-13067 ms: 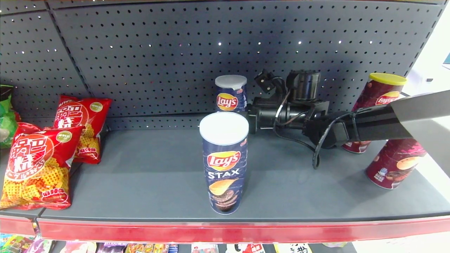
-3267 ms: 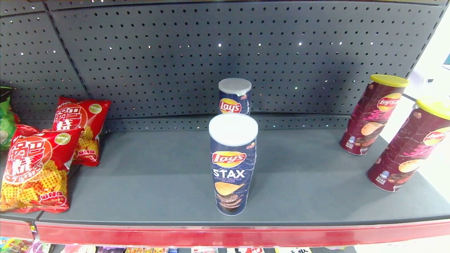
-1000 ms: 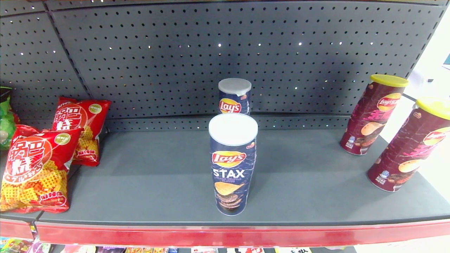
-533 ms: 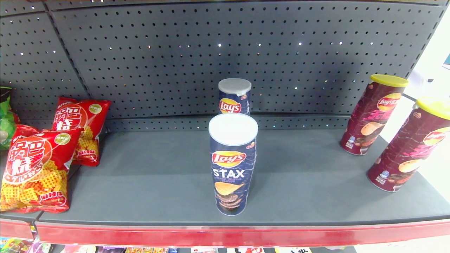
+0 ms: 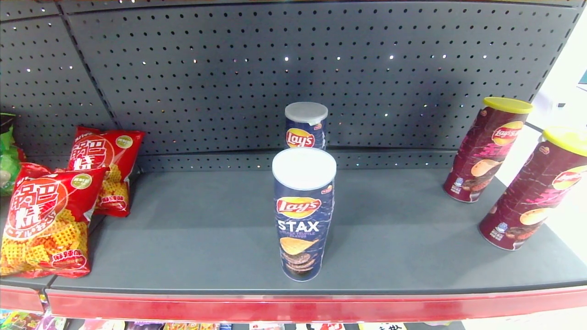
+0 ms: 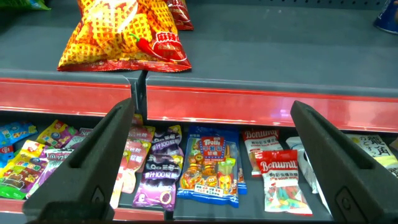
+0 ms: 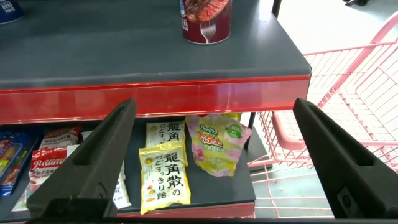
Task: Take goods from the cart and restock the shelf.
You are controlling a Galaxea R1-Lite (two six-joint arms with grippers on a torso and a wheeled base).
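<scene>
Landmark: front blue can [image 5: 302,215], upright, white lid, at mid-width on the grey shelf [image 5: 206,238], close to the red edge strip [image 5: 275,309].

- Rear blue can [image 5: 306,126]: upright, grey-white lid, directly behind the front blue can, against the pegboard back panel [image 5: 229,68]; apart from it.
- Maroon cans, yellow lids, two: far one [image 5: 486,151] well right of the front blue can and farther back; near one [image 5: 534,192] farther right again, at the shelf's end; both upright.
- Red snack bags, two: front bag [image 5: 43,220] well left of the front blue can, at the shelf's front; rear bag [image 5: 107,167] behind it, propped toward the back panel.
- Green bag [image 5: 7,156]: farthest left of the front blue can, partly cut off.
- Left gripper [image 6: 211,112]: released, spread wide, grasping nothing; lower than the front blue can and to its left, out in front of the edge strip, facing the sweets packets [image 6: 208,168] one level down.
- Right gripper [image 7: 214,106]: released, spread wide, grasping nothing; lower than the front blue can and to its right, facing yellow packets [image 7: 165,168] and a pale green pouch [image 7: 217,143] one level down.
- Pink wire cart [image 7: 348,93]: right of and lower than the front blue can, past the shelf's end; contents hidden.
</scene>
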